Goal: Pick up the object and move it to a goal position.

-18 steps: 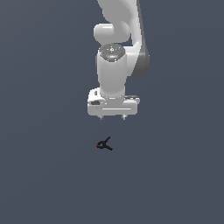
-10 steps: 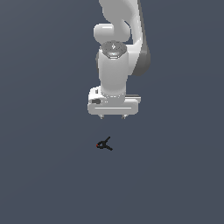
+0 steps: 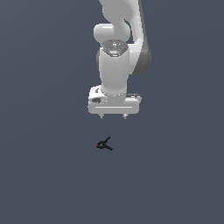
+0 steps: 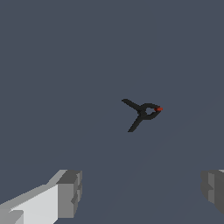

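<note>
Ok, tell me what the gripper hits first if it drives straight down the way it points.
Probably bare floor, not the clamp. The open gripper points down, and in the wrist view the clamp lies ahead of the fingers, not between them. Depth is unclear.

Matt, uniform dark grey-blue floor [image 3: 43,175], smooth, untextured. Smooth white plastic-looking tool [image 3: 113,116] above it, slight sheen; matt grey pads [image 4: 70,192]. Matt black clamp [image 3: 104,144] on floor, glossy red tip.

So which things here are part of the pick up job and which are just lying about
Part of the job:
- black clamp, red-tipped, lying on the floor, untouched
- gripper, open, above the clamp

Just lying about:
- nothing else shows; only the plain grey floor
</note>
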`<state>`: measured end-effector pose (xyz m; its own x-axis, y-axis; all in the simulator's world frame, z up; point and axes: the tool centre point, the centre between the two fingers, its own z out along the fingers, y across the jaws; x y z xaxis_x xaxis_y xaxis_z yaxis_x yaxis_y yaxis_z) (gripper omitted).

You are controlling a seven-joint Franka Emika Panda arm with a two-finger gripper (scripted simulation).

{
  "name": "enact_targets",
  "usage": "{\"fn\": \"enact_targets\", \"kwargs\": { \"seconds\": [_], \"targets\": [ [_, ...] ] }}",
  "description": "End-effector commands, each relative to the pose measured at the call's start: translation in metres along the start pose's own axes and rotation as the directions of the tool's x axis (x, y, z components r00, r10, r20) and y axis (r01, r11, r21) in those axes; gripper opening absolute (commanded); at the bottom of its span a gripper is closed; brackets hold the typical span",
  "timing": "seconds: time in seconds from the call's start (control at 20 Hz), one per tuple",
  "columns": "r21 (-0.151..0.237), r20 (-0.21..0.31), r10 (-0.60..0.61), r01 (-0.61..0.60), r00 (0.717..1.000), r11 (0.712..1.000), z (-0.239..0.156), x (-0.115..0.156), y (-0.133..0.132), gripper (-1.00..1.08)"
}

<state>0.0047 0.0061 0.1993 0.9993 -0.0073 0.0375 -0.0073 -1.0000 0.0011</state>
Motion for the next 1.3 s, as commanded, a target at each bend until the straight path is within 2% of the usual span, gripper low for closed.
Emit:
{"fn": "enact_targets", "kwargs": {
  "seconds": [0.0,0.4,0.7,0.95,1.25],
  "targets": [
    [0.0,0.0,0.007,-0.007,1.0,1.0,0.001,0.0,0.0,1.0],
    [0.005,0.005,0.094,-0.094,0.996,0.996,0.009,0.004,0.003,1.0],
    [0.008,0.011,0.214,-0.214,0.977,0.977,0.02,0.01,0.007,1.0],
    [0.009,0.019,0.349,-0.349,0.937,0.937,0.034,0.016,0.011,1.0],
    [0.006,0.027,0.512,-0.513,0.858,0.859,0.052,0.023,0.018,1.0]
  ]
}}
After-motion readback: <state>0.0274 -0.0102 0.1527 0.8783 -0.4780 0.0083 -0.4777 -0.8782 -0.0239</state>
